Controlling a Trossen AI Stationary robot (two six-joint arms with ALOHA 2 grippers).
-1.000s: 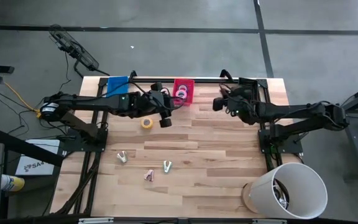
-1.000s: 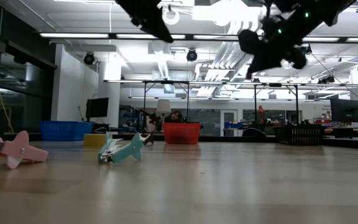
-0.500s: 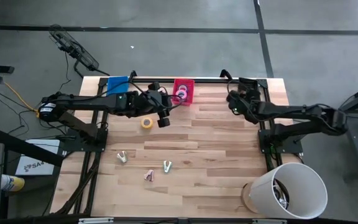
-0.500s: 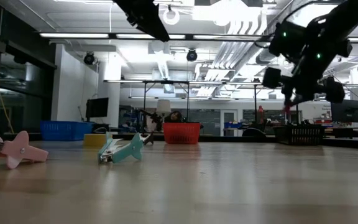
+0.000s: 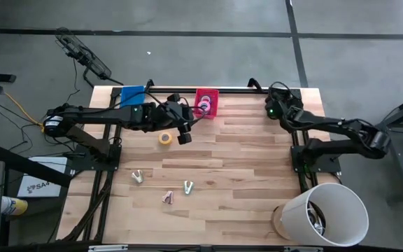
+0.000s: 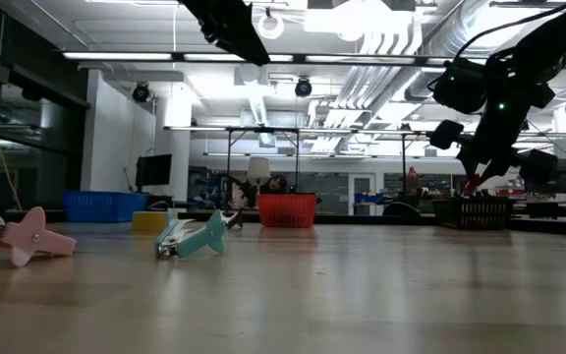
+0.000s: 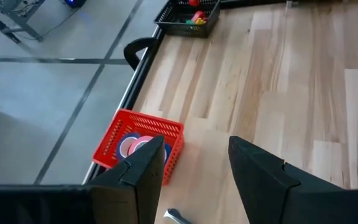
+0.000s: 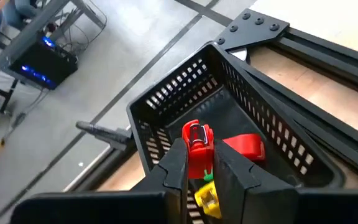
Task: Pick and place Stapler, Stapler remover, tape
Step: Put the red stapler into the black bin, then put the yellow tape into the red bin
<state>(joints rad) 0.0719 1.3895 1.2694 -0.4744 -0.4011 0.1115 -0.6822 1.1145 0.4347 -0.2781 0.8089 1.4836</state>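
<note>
The right gripper [image 8: 201, 171] has its jaws pinched on a small red stapler [image 8: 196, 144], held above the black slotted plastic basket [image 8: 272, 134] at the far right corner of the light wooden plank counter [image 5: 243, 164]; inside that basket lie another red piece [image 8: 246, 145], a yellow piece [image 8: 207, 198] and a sliver of green. In the low view this gripper hangs just over the black basket's rim. The left gripper [image 7: 194, 165] hovers with its jaws parted and nothing between them, over the counter's far middle, near the red mesh plastic basket [image 7: 120, 134], which holds pink and blue rolls of tape [image 7: 134, 144]. A yellow roll of tape [image 5: 165, 138] lies on the counter just beside the left gripper, outside any basket. A blue plastic bin [image 5: 131, 94] sits at the far left edge; what it holds cannot be seen. Nearer the front, well apart from both arms, lie three small staple removers, one pale [image 5: 137, 176], one pink [image 5: 167, 198] and one teal [image 5: 188, 187], with bare boards between them and the far baskets. A white cylindrical bucket [image 5: 324, 213] stands upright at the front right corner, overhanging the counter's edge.
</note>
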